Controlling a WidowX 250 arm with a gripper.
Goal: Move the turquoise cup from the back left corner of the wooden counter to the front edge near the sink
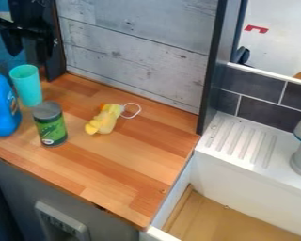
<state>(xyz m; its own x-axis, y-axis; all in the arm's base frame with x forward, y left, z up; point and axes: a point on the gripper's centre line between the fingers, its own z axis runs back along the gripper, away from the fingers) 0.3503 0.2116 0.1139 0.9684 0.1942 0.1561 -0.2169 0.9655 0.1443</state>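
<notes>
Black gripper above the teal cup, at the upper left
The cup stands upright on the wooden counter, behind the green can and near the blue bottle; the yellow toy with its white loop lies to the right of the can, and whether the jaws are apart or together, I cannot tell

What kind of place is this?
It looks like a small kitchen corner, maybe a pretend one. You can see a striped brown wooden countertop, a white ridged draining board and dark grey rectangular wall tiles.
</notes>
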